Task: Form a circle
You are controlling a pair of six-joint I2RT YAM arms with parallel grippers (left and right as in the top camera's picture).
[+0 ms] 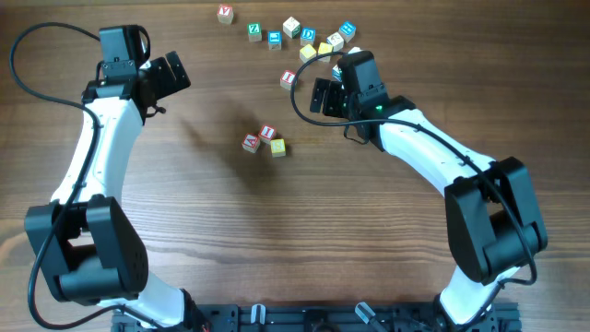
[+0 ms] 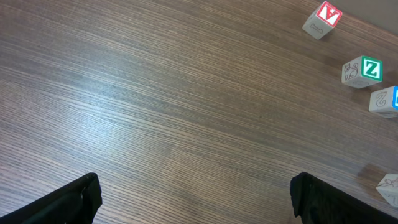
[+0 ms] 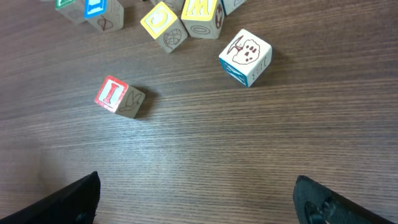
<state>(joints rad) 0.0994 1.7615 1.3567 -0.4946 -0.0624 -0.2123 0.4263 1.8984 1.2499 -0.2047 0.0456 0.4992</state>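
Tabletop [image 1: 277, 240] of brown wood grain, bare across most of its width. Left arm [image 1: 92, 166] and right arm [image 1: 433, 152], both bent inward from the near edge. Left gripper [image 1: 171, 76], jaws spread to full width with nothing between them, bare wood beneath and a few stray cubes far ahead, off to its right. Right gripper [image 1: 324, 95], jaws equally wide apart and empty, poised above the table. Loose cubes [image 1: 309, 37], about nine, scattered just beyond the right gripper's fingertips. Circle [image 1: 266, 141], as yet only three cubes touching in a clump, between the two grippers, nearer the right one, back and to the left of its fingers and outside its wrist view. Red "I" cube [image 3: 118, 96], alone, just ahead of the right gripper and toward its left finger. Step in hand, by judgement: fetching a fourth cube. Next move, probably: right gripper shifted forward into the loose cubes, jaws closing there, then back to the clump, leaving a gap to widen it into a ring.
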